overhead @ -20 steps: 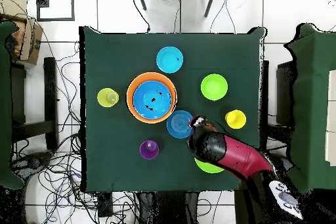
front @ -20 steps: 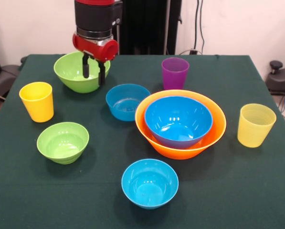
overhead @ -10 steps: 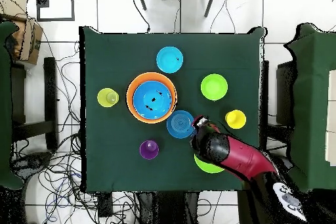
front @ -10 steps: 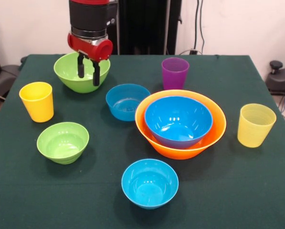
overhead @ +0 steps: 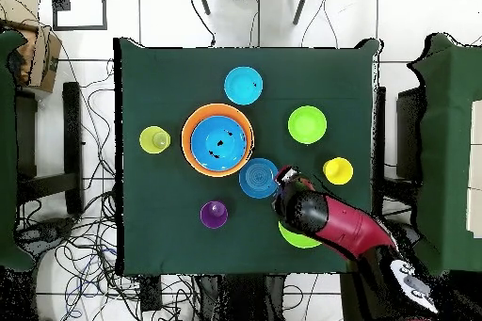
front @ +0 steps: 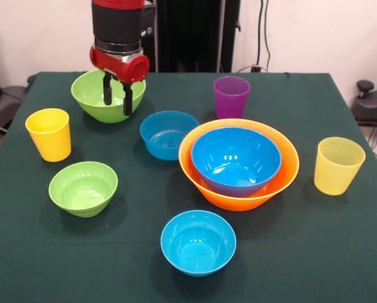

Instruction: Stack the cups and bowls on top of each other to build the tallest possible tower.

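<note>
Front view: the end effector (front: 117, 96) is hanging with fingers parted and empty, in front of the medium green bowl (front: 96, 101) at the desk's (front: 43, 252) far left. The tower (front: 239, 165), blue bowl nested in orange, is sitting well apart to the right.

Overhead view: the arm (overhead: 329, 223) is covering most of that green bowl.
</note>
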Tool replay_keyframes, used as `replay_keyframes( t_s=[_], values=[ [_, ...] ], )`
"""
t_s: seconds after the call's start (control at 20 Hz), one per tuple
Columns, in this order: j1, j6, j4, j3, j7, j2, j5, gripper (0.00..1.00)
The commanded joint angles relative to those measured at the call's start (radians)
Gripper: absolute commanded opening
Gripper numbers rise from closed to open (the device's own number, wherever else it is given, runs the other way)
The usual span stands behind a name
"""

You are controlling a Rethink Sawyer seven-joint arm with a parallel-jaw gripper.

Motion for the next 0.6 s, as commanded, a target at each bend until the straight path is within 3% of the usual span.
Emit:
replay_keyframes(
  t_s=[0.05,0.6],
  values=[
    [0.004,-0.087,0.048,0.058,0.096,0.082,-0.064,1.0],
    [-0.031,-0.16,0.051,0.08,0.104,0.152,-0.08,1.0]
  ],
)
